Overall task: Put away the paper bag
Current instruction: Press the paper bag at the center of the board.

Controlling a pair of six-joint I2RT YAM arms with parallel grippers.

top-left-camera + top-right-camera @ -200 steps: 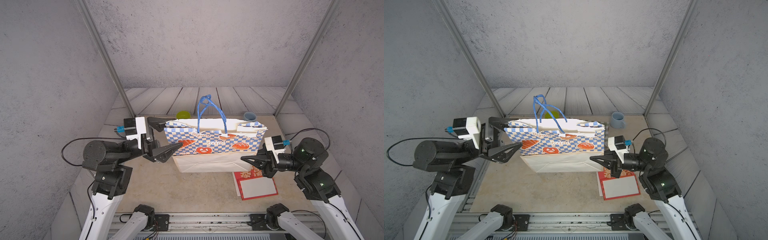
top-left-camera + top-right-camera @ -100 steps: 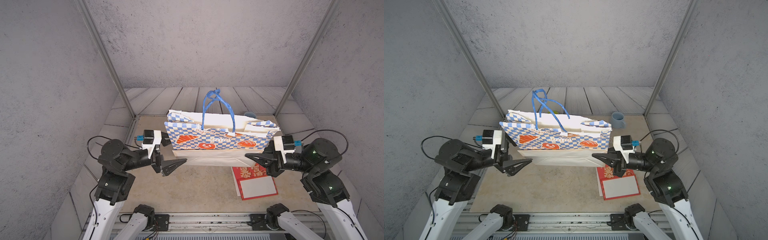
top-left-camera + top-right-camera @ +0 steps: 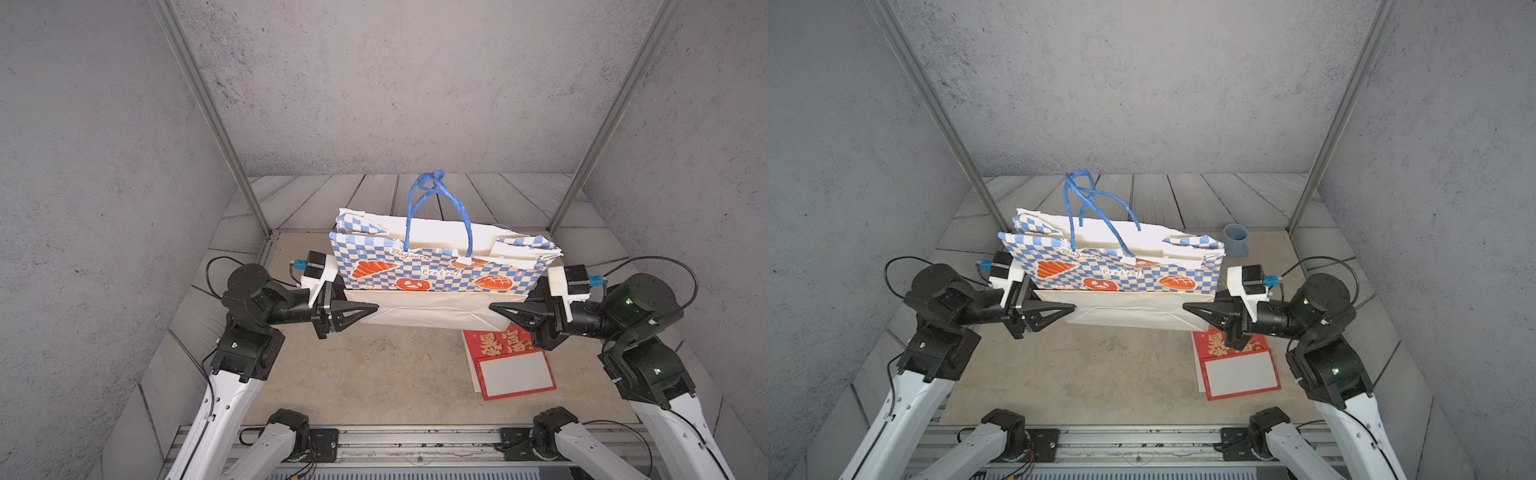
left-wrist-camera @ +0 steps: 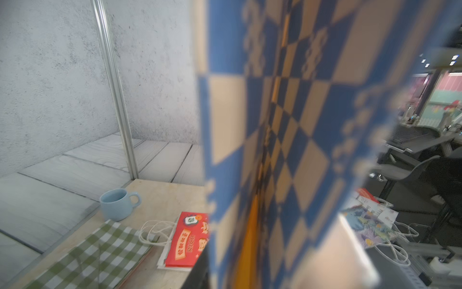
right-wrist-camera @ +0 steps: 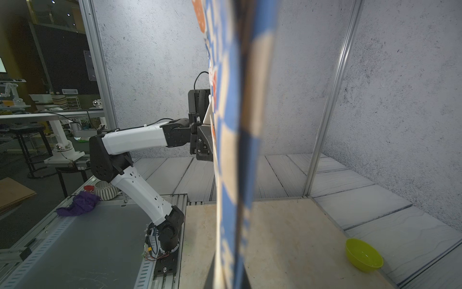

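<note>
1. The bag (image 3: 440,274) stands upright over the middle of the table (image 3: 374,374), with its mouth and handles (image 3: 436,199) up and its white base tipped toward you. The base is well clear of the table.
2. Your right gripper (image 3: 494,308) is clenched on the bag's low right end. Your left gripper (image 3: 372,308) is still closing on the low left end. Its near finger lies against the paper and its far finger is hidden behind the bag.
3. Test the left hold with a small lift before you trust it. The left wrist view shows the bag only as blurred checks close up.
4. Move both arms as one, at the same height and the same spacing. The top rim looks ragged at the right, so pulling apart may tear it. Pushing together will likely buckle the bag.
5. Both holds are low, so the top may flop. Go slowly and tip the bag only on purpose.
6. Mind the red packet (image 3: 511,365) below your right gripper. The mug (image 3: 1235,239) sits behind the bag's right end, and the bowl (image 5: 363,255) is on the bag's far side.
</note>
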